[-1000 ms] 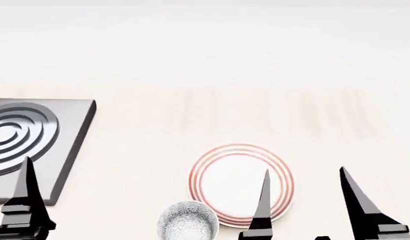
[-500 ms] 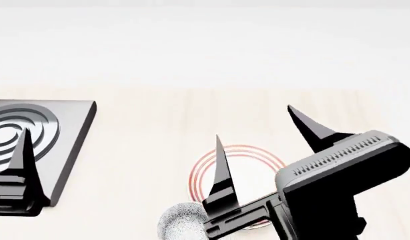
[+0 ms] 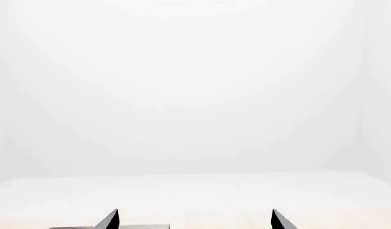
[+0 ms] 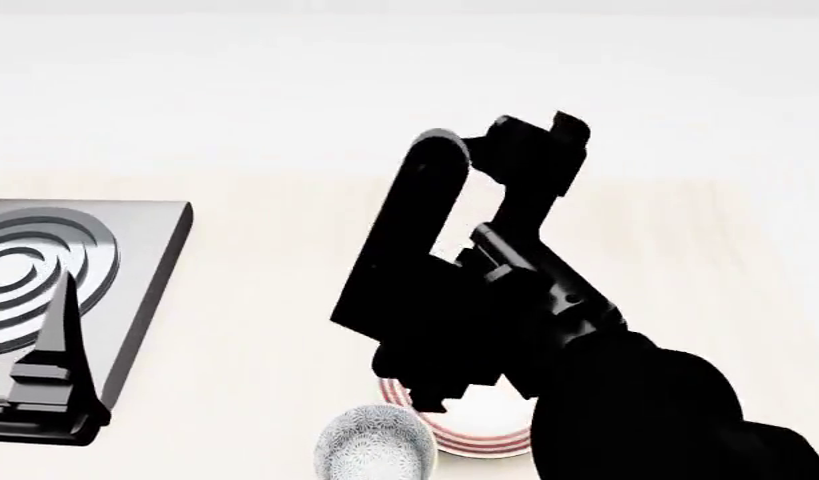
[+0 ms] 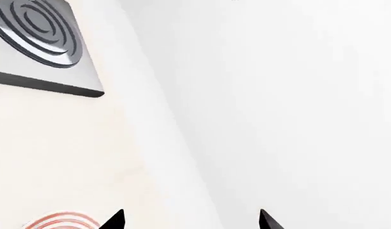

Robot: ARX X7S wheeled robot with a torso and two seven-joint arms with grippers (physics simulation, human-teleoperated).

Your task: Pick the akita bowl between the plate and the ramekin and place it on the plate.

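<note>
Raised black right arm (image 4: 516,300) now over red-ringed plate (image 4: 483,440)

No readable text, labels, brands or numbers anywhere. The only markings are decorative: thin red rings round the plate (image 4: 479,440), grey speckle on the bowl (image 4: 374,446), and concentric grooves on the burner (image 4: 42,268).

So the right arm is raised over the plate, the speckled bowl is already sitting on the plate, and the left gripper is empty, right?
Not quite. In the head view the akita bowl sits on the table beside the plate, not on it. The rest holds: the right arm is raised over the plate, and the left gripper is empty.
</note>
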